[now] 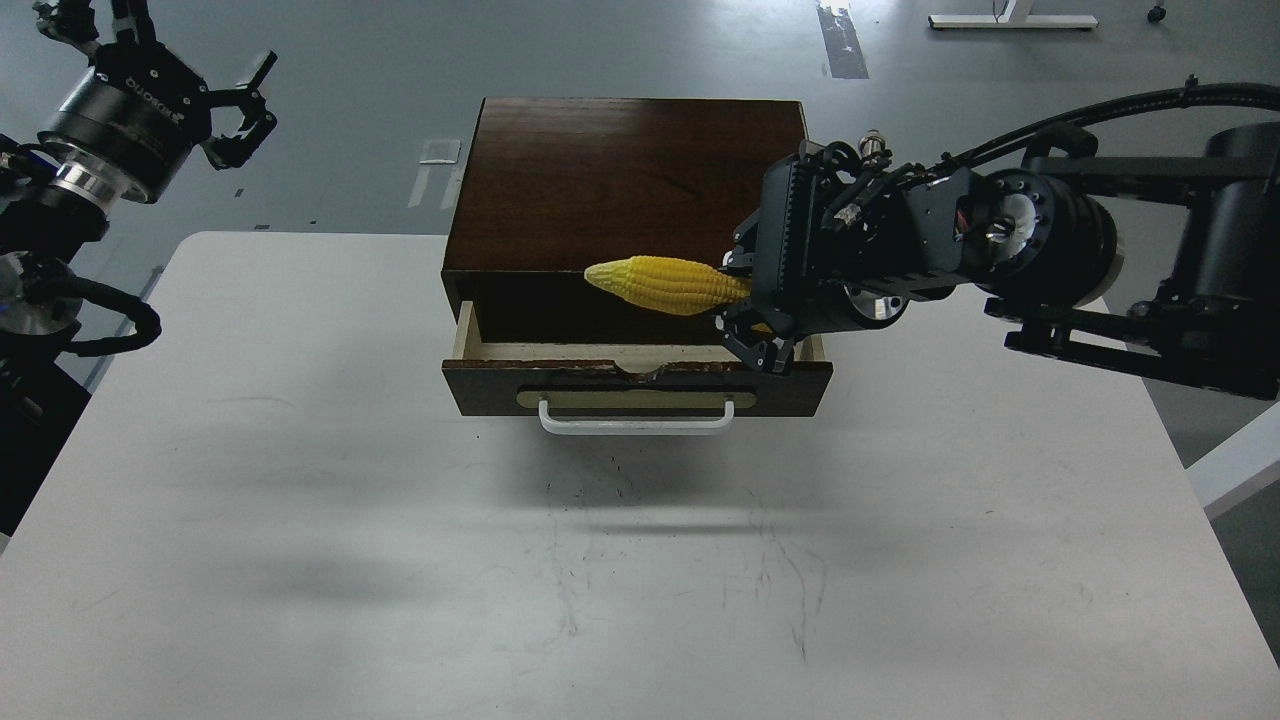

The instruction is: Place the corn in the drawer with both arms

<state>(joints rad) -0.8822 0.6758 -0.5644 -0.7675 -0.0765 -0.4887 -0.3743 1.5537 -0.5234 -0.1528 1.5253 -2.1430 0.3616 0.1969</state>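
Dark brown wooden box (630,180) sat at the far middle of the white table (300,480). Its drawer (636,385) stood pulled partly out toward the camera, pale inside showing as a narrow strip, white bar handle (636,420) on the front. Right gripper (745,315) reached in from the right over the drawer's right end, fingers clamped on the thick end of the corn (668,284). Cob was held roughly level, pointed tip to the left, above the drawer gap and against the box's front face; not resting in the drawer. Left gripper (245,110) hung off the table's far left corner, well apart from the box, fingers spread, holding nothing.
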